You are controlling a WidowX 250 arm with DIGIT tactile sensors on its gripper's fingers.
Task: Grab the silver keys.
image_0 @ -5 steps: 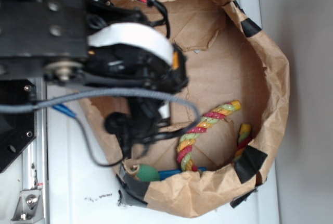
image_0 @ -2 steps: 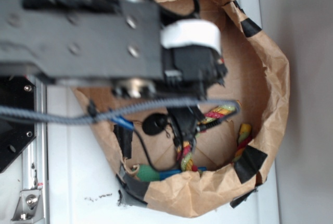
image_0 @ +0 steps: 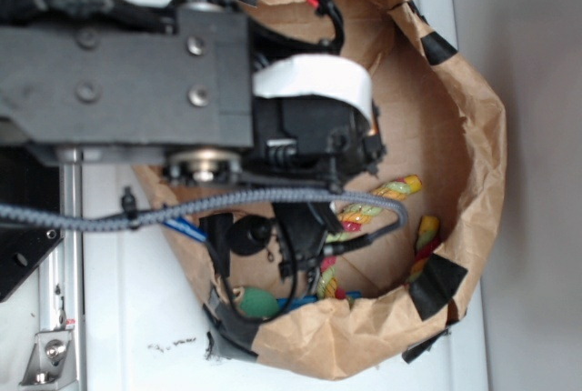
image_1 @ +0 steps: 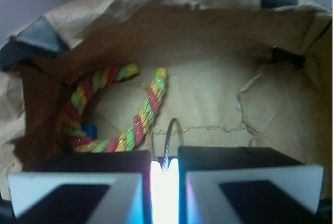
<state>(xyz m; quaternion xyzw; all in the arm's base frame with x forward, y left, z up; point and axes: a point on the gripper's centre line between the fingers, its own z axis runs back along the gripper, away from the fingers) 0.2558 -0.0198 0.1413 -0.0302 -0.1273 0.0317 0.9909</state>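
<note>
Your hand (image_1: 165, 174) sits well above the floor of the brown paper bag (image_0: 473, 136), and in the wrist view its two fingers (image_1: 78, 182) are drawn nearly together, with only a narrow bright slit left between them. A thin metal ring (image_1: 171, 138) rises out of that slit, so you look to be pinching the silver keys (image_1: 167, 153) by their ring; the keys themselves are hidden behind the fingers, and you cannot confirm the whole bunch is caught. From the exterior view the arm (image_0: 127, 82) covers the spot entirely, so nothing of the keys shows there.

The rope toy (image_1: 112, 114) lies curled well below the ring, its near end clear of the left finger. The bag's rolled, taped walls keep everything corralled but crowd your exit, so judge the grip as thin and lift straight up
</note>
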